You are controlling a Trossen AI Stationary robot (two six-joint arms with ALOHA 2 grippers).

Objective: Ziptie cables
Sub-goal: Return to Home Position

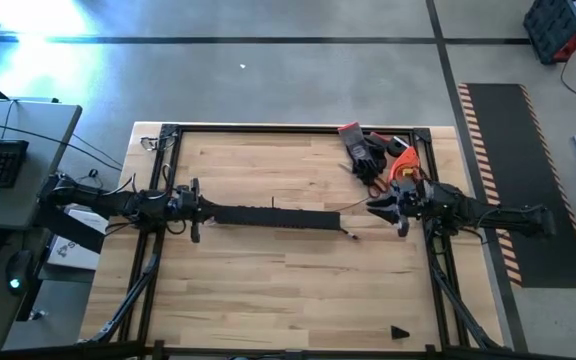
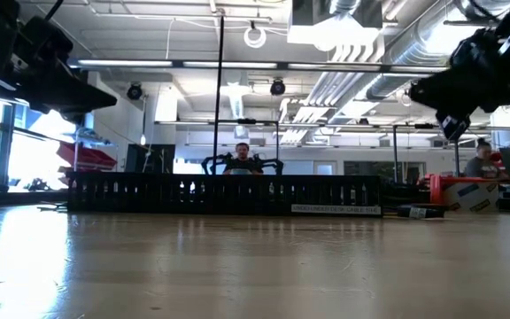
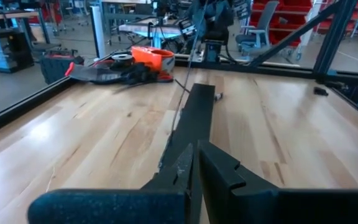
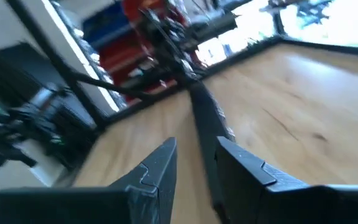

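Sitting near the right claw (image 1: 380, 210): gloves (image 1: 360, 150), orange tool (image 1: 404, 160).

The high camera looks straight down on the whole desk (image 1: 268, 285). The low one sits at desk level, facing the room. Both wrist cameras look closely along the black duct (image 1: 273, 216) from opposite ends; all four views share it.

left arm (image 1: 118, 203): black, cabled | right arm (image 1: 488, 212): black | end effector fingers (image 3: 219, 171): dark, notched
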